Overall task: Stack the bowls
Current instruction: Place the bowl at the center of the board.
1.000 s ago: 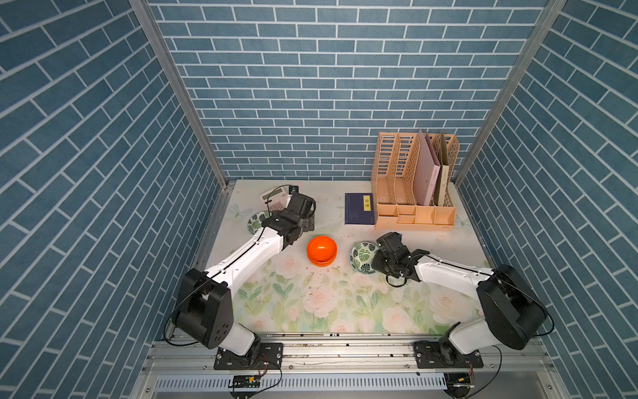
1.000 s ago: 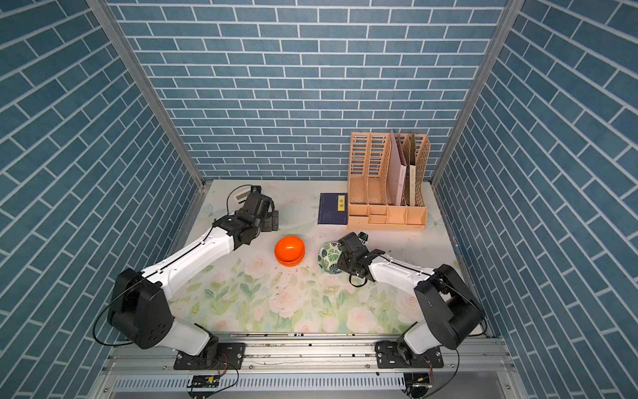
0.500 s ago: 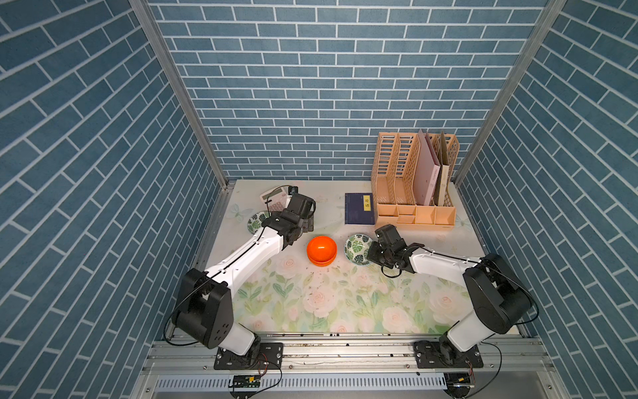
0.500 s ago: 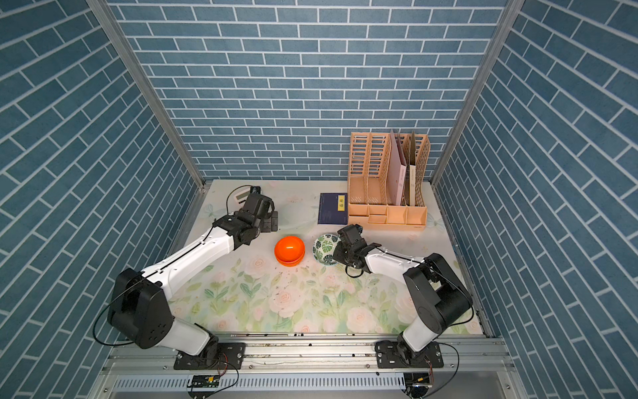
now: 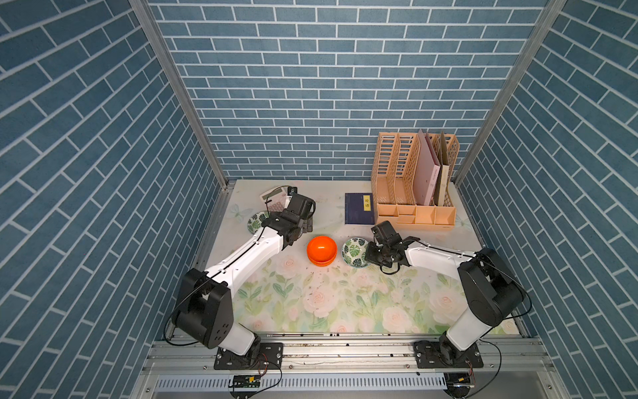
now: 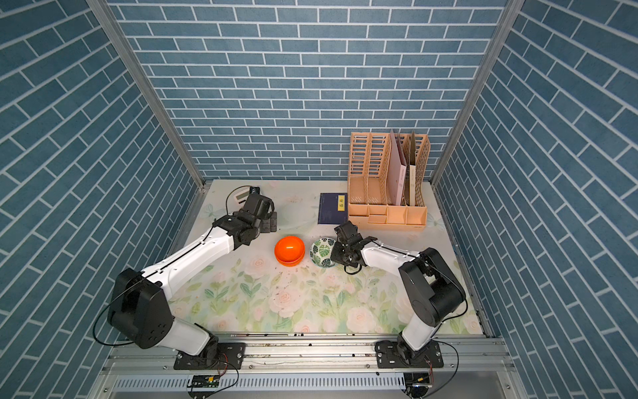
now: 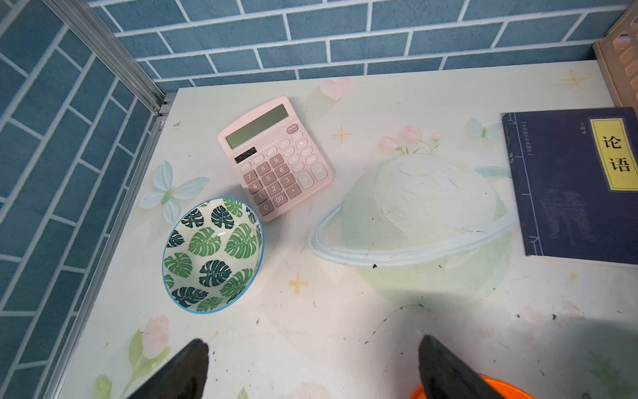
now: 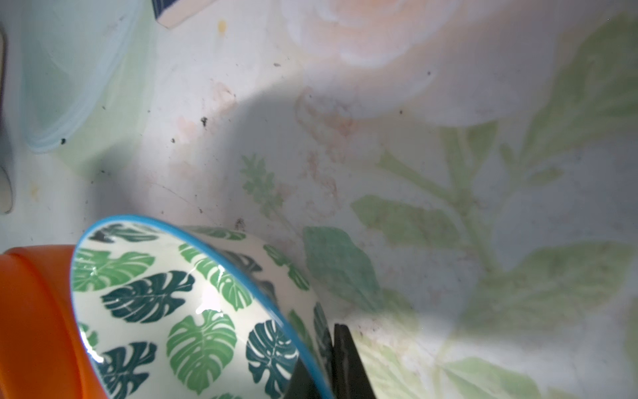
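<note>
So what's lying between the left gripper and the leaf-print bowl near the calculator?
Nothing. In the left wrist view, only bare floral mat separates the open left gripper from the leaf-print bowl.

The round orange bowls (image 5: 321,249) look glossy, smooth plastic; the white leaf-print bowl with blue rim (image 8: 193,311) shines like glazed ceramic. The pink calculator (image 7: 276,159) is matt plastic, the floral table mat (image 5: 328,304) smooth and dirt-speckled, the dark blue book (image 7: 569,186) matt paper

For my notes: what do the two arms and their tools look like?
The left arm and right arm have white links, bulky black joints and thin black cables. The left tool and right tool have black tapered fingers.
</note>
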Robot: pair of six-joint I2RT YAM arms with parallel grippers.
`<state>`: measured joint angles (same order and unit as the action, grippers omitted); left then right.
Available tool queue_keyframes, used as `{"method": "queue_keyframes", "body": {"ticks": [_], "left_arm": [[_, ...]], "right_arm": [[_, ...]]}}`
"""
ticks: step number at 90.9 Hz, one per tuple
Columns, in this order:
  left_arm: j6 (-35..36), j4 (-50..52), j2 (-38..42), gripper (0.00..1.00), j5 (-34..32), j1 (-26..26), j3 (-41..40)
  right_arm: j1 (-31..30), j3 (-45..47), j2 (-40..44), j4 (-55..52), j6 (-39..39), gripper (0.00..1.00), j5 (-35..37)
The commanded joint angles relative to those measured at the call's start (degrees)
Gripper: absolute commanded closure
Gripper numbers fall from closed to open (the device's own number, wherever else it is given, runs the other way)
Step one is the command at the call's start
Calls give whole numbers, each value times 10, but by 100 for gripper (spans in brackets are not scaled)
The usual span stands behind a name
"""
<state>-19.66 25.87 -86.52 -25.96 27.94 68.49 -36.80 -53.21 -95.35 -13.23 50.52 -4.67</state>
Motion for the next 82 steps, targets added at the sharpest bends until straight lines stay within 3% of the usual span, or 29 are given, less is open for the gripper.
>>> {"method": "queue_keyframes", "body": {"ticks": [1,82], "left_arm": [[2,7,10,2,-10,-5,-1],[3,3,12,3,-7,-9,-5]], "right_arm": [[0,-3,1,-7,-14,100,-10],[27,4,6,-8,-29,94,-28]]}}
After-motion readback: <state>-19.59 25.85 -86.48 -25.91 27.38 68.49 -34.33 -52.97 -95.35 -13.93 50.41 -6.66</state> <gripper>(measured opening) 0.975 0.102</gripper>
